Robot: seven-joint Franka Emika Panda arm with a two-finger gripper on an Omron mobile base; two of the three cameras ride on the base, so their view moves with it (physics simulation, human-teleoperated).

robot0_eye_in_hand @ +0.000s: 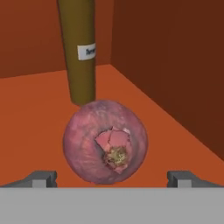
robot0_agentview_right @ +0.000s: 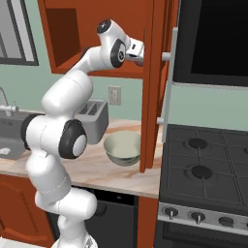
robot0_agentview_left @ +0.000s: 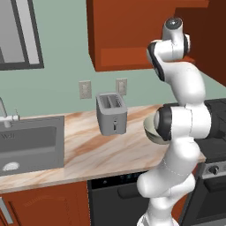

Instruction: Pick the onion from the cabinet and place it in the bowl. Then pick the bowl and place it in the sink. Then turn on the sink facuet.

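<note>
The onion sits on the shelf floor of the cabinet, just in front of a slim olive-brown bottle that stands upright behind it, seemingly touching or nearly so, with the cabinet's side wall close on one side. It is a small, round, reddish-purple ball with a papery skin and its root end turned toward the camera; I judge it light and firm, but smooth and apt to roll or squirt out of a pinch that is off-centre. The best hold looks to be across its widest girth, one finger on each flank, low enough not to ride up over the curve, and pushing in too deep risks knocking the bottle. In the hand view the gripper has its two dark fingertips spread wide, one either side of the onion and clear of it, so it is released and holds nothing. In the right base view the arm reaches high, its hand buried in the cabinet opening with the forearm slanting steeply upward. Below, the bowl waits on the worktop beside the toaster, and the sink lies well apart at the far end.
</note>
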